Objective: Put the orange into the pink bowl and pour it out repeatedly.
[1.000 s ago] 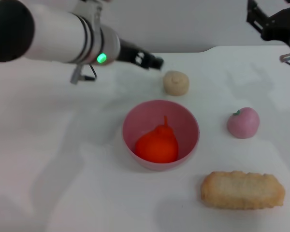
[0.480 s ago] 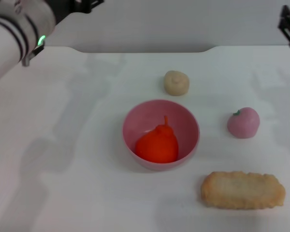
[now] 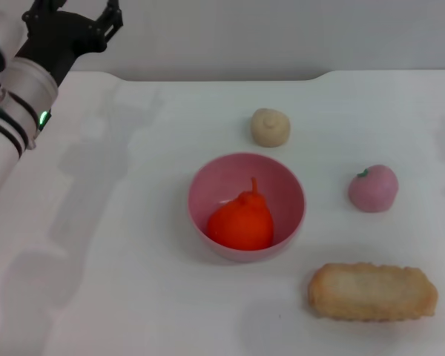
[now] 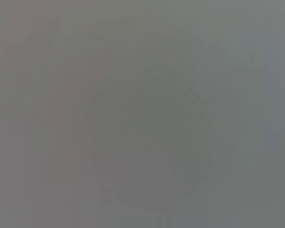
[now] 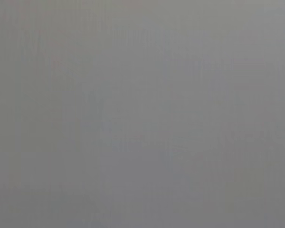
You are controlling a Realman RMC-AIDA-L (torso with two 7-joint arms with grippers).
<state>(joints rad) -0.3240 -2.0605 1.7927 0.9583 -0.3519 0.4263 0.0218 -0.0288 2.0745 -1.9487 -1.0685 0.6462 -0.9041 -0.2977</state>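
Note:
The orange (image 3: 240, 222) lies inside the pink bowl (image 3: 205, 172), which stands upright in the middle of the white table in the head view. My left gripper (image 3: 76, 13) is raised at the far left corner of the table, well away from the bowl, with its black fingers spread and nothing between them. My right gripper is out of view. Both wrist views show only a plain grey field.
A small beige bun (image 3: 271, 127) sits behind the bowl. A pink fruit with a green stem (image 3: 373, 188) lies to its right. A long biscuit-like bread (image 3: 371, 291) lies at the front right. The table's far edge (image 3: 208, 76) runs along the back.
My left arm has pulled back from over the table near the bun to the far left corner. My right gripper has left the view at the upper right. The orange and bowl have not moved.

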